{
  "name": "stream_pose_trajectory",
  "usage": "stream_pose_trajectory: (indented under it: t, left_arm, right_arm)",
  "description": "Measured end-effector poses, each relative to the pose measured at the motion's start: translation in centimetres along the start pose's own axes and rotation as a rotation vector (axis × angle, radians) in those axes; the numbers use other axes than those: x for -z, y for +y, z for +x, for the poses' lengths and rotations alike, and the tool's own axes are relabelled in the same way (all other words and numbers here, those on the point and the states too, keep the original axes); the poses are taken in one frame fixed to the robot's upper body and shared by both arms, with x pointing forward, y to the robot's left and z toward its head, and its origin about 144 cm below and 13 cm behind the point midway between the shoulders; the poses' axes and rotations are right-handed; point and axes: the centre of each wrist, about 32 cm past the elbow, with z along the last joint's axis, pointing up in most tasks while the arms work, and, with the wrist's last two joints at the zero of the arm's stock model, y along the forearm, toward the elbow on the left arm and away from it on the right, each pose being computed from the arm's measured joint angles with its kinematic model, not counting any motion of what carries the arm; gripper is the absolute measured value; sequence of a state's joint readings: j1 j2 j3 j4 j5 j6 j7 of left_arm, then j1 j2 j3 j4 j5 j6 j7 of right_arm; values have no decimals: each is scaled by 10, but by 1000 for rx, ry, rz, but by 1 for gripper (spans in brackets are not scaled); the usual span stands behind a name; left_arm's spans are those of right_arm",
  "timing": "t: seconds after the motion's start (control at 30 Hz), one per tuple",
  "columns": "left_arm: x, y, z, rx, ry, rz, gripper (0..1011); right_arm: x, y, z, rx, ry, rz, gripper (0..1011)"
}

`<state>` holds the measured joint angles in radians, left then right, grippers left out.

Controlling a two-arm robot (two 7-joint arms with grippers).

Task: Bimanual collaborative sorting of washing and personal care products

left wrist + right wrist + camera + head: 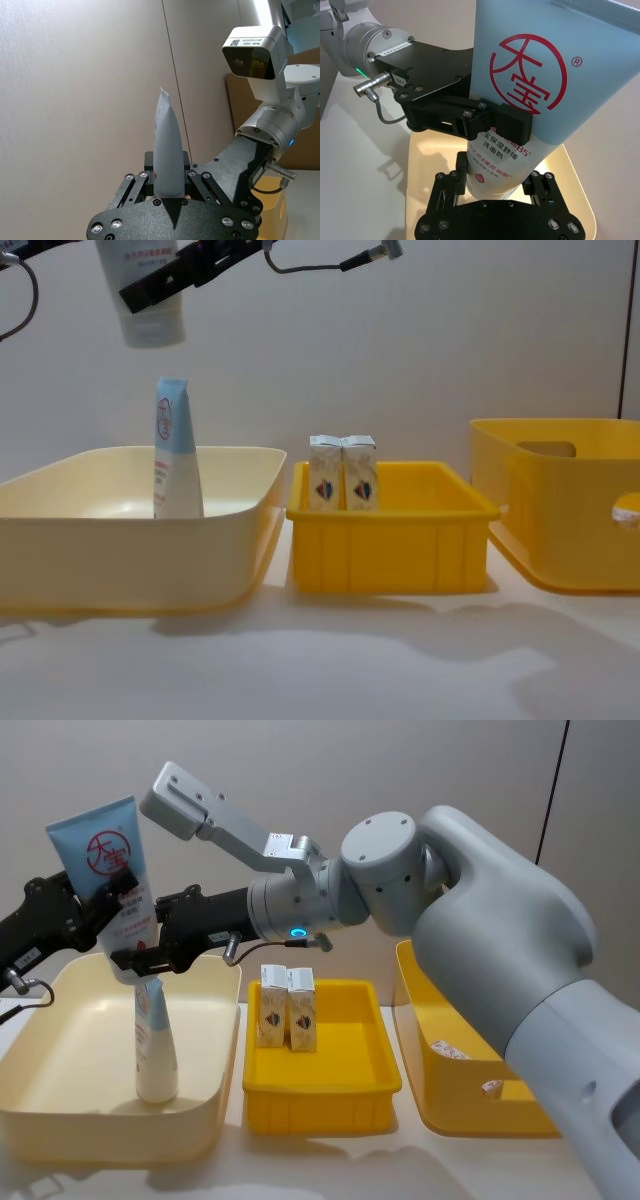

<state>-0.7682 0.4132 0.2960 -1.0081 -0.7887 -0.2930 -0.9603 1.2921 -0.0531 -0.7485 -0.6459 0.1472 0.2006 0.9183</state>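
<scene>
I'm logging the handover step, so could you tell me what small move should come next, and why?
Probably one gripper should let go: both the left gripper and right gripper clamp the same held tube above the cream bin, where another tube already stands.

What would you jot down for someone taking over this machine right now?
Left gripper and right gripper: both shut on the raised tube, above the cream bin; a handover seems underway.
Second tube stands upright in the cream bin.
Two cartons stand side by side in the small yellow bin.
Big yellow bin holds small items, hard to identify.
Left: release one gripper, set the tube down.
</scene>
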Motion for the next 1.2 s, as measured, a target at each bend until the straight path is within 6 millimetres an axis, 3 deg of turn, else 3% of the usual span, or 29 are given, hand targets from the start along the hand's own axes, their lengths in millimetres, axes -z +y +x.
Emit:
stream_pose_trajectory:
  t: [0.87, 1.2]
  left_arm:
    - [0, 0, 0, 0, 0, -1, 270]
    - [0, 0, 0, 0, 0, -1, 551]
  right_arm:
    - [0, 0, 0, -1, 0, 1, 599]
    - [0, 0, 0, -1, 0, 1, 599]
